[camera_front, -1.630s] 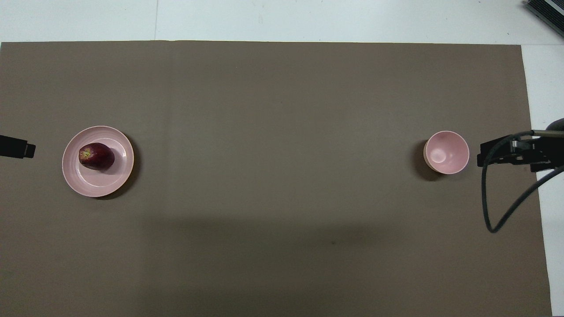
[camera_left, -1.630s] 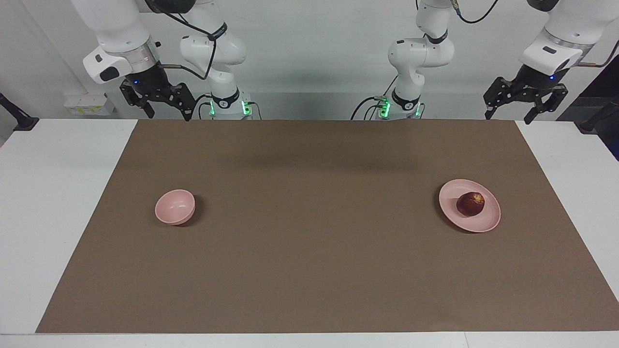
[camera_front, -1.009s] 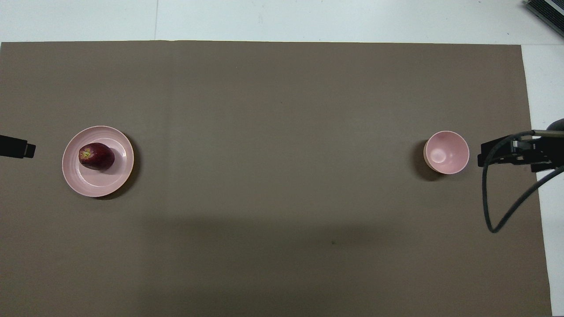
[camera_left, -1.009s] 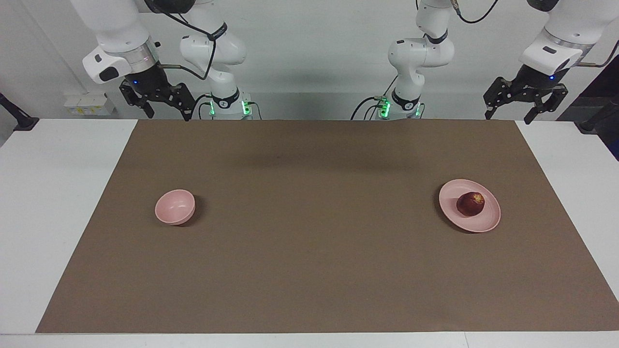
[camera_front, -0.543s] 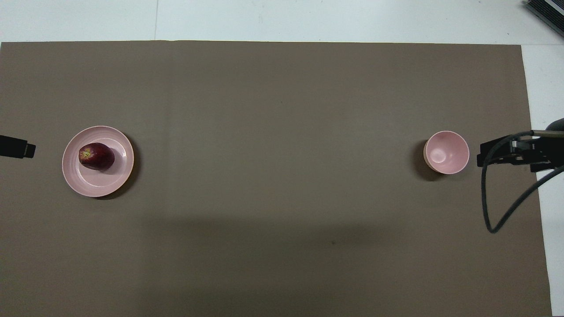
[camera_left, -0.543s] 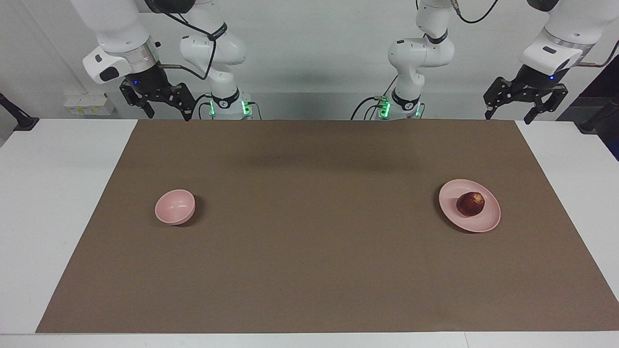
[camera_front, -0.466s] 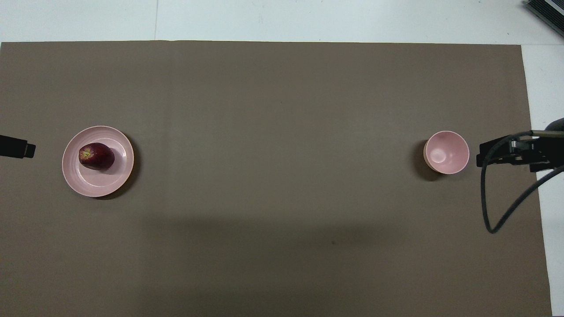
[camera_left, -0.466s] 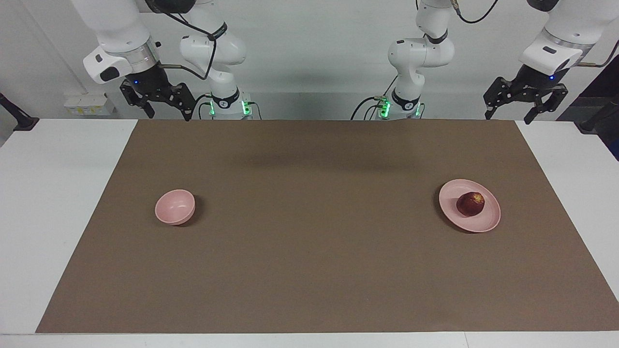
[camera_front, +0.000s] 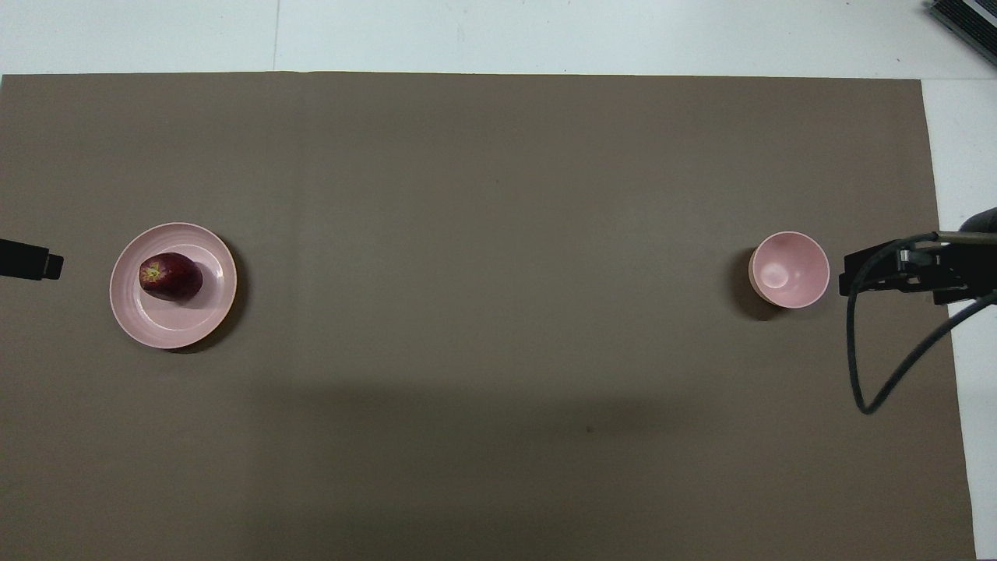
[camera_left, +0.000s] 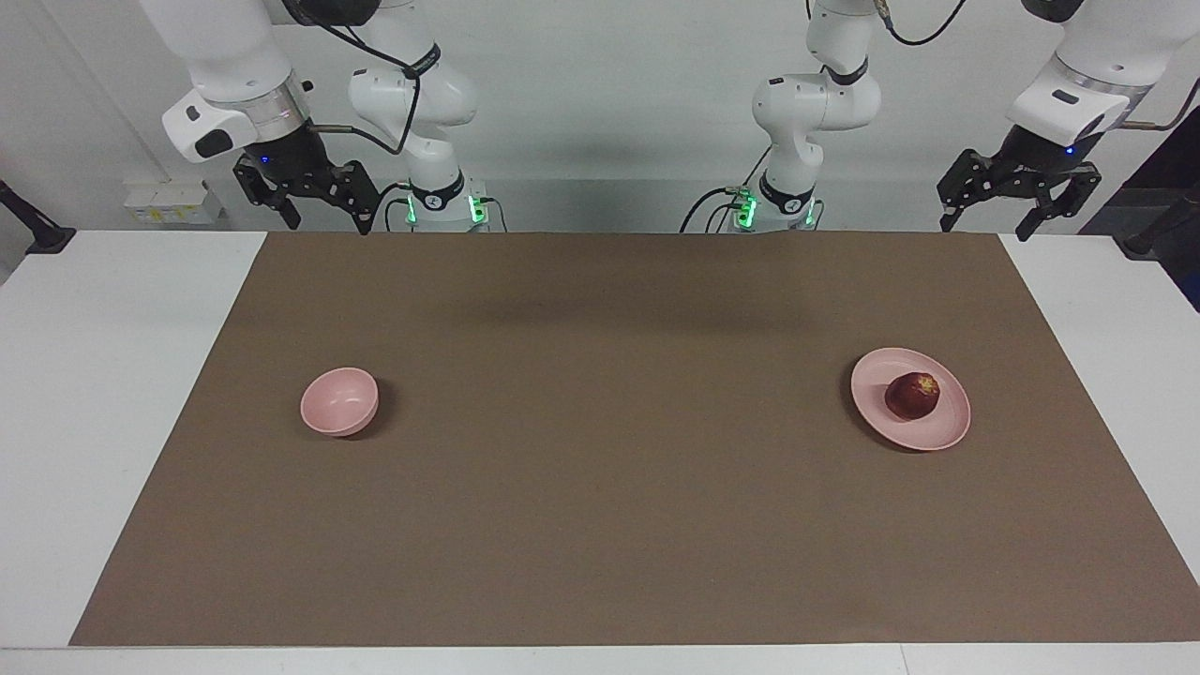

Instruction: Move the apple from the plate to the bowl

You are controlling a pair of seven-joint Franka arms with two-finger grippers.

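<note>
Risk of apple rolling off plate near left arm's edge; left gripper and right gripper both spread, empty, raised.

Apple on plate; bowl well apart.

My surface is white, and a brown mat covers most of it, leaving bare white strips along both ends and the edge farthest from me. Past my edge of the surface a plain pale wall rises, evenly lit, with a soft shadow across the mat near me. A white socket strip, I think, sits by one corner. A dark ribbed object shows at another corner.
</note>
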